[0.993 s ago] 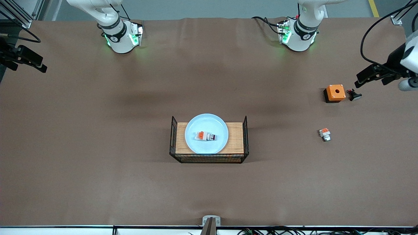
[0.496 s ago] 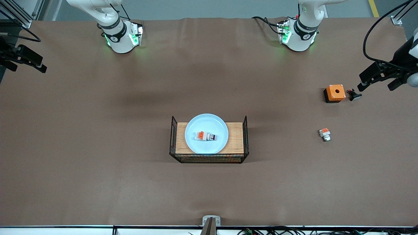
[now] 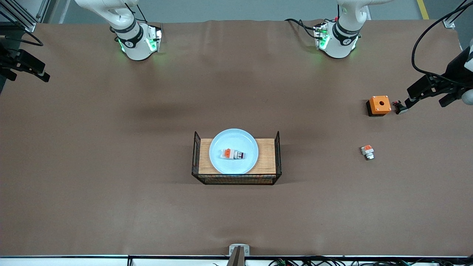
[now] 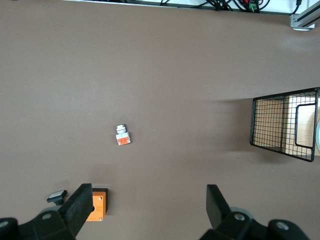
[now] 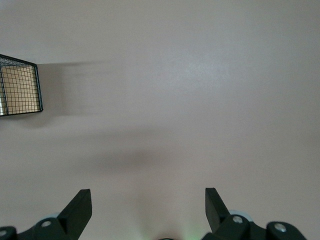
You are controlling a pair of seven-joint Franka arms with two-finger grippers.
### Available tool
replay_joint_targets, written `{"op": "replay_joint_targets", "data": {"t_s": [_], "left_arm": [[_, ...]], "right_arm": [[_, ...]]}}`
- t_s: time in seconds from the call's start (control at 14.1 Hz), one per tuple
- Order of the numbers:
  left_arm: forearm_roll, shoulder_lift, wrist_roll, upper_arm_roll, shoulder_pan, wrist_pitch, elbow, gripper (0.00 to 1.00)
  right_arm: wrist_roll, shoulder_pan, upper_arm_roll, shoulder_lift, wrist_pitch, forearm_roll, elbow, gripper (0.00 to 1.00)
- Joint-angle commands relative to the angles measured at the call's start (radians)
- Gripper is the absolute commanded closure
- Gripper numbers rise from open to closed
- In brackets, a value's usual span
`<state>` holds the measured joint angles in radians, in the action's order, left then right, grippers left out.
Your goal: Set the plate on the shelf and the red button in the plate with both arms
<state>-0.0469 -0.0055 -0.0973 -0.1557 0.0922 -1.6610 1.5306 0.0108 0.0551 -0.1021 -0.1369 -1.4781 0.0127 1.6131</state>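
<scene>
The pale blue plate (image 3: pixel 236 137) rests on a wooden tray with black wire ends (image 3: pixel 278 155) at the table's middle. The red button (image 3: pixel 232 154), white with an orange block and a dark red cap, lies on the plate. My left gripper (image 3: pixel 429 96) is open and empty, up over the table's edge at the left arm's end, beside the orange box; its wrist view shows its fingers wide apart (image 4: pixel 148 207). My right gripper (image 3: pixel 24 73) is open and empty over the edge at the right arm's end, fingers wide apart in its wrist view (image 5: pixel 147 207).
An orange square box with a hole (image 3: pixel 379 105) and a small black part with a pale cap (image 3: pixel 400 107) lie at the left arm's end. A white-and-orange part with a silvery tip (image 3: pixel 367 152) lies nearer the camera. The left wrist view shows all three (image 4: pixel 95 206) (image 4: pixel 57 196) (image 4: pixel 122 135).
My left gripper has drifted slightly outward and higher beside the orange box. My right gripper has barely moved. The plate and red button have not moved.
</scene>
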Motion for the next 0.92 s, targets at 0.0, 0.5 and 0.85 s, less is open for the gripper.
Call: {"op": "replay_joint_targets", "data": {"t_s": [0.0, 0.5, 0.85], "left_arm": [[0.010, 0.007, 0.004, 0.002, 0.009, 0.027, -0.032, 0.00], [0.007, 0.007, -0.002, 0.013, -0.044, 0.072, -0.030, 0.00], [0.004, 0.009, -0.009, 0.096, -0.121, 0.072, -0.032, 0.00]], "right_arm": [[-0.031, -0.015, 0.002, -0.039, -0.021, -0.011, 0.044, 0.00], [-0.031, -0.024, 0.019, -0.082, -0.039, -0.011, 0.102, 0.00], [-0.046, -0.024, 0.019, -0.079, -0.051, -0.019, 0.097, 0.00]]}}
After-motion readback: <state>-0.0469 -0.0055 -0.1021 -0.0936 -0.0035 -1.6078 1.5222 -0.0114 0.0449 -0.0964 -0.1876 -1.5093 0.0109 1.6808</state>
